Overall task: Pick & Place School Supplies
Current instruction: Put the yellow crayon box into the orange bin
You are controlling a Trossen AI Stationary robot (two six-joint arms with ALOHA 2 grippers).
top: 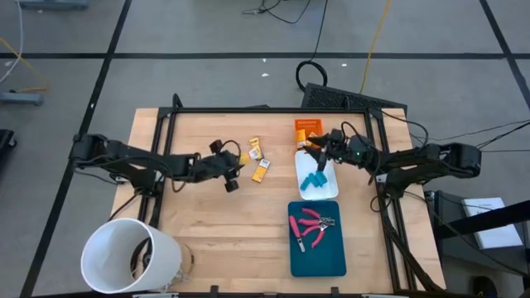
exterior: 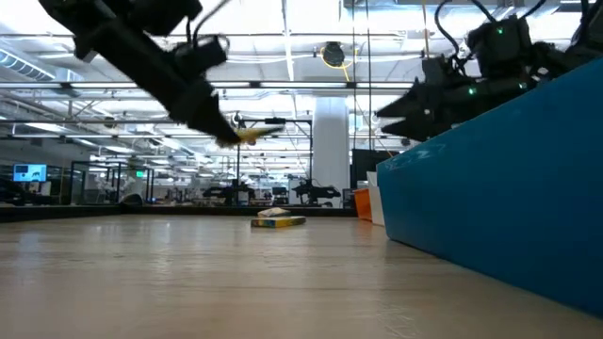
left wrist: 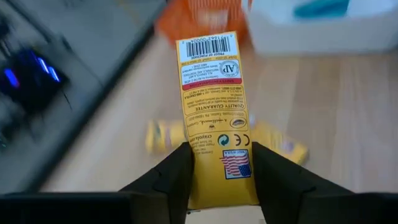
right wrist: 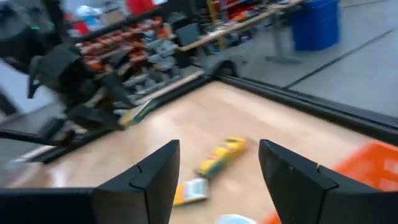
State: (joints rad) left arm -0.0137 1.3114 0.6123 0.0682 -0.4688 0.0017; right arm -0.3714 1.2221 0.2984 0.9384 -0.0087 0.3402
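Even, bright overhead light fills the high view, with soft short shadows on the wooden surface (top: 215,223). In the low view, ceiling strip lights (exterior: 283,19) glare white and the arms read as dark silhouettes. Both wrist views are motion-blurred; only the yellow box (left wrist: 214,118) label stays readable.

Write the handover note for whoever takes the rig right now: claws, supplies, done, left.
Left claw: shut on a yellow crayon box, held above the table mid-left.
Right claw: open, empty, over the white tray.
Supplies: two more yellow boxes lie on the wood near the table's centre; light-blue pieces in the white tray; pink-handled tools on the teal tray. The orange tray appears to hold yellow boxes.
Done: blue pieces and pink tools sit in trays.
Left: place the held box, likely in the orange tray, then fetch the two loose boxes.
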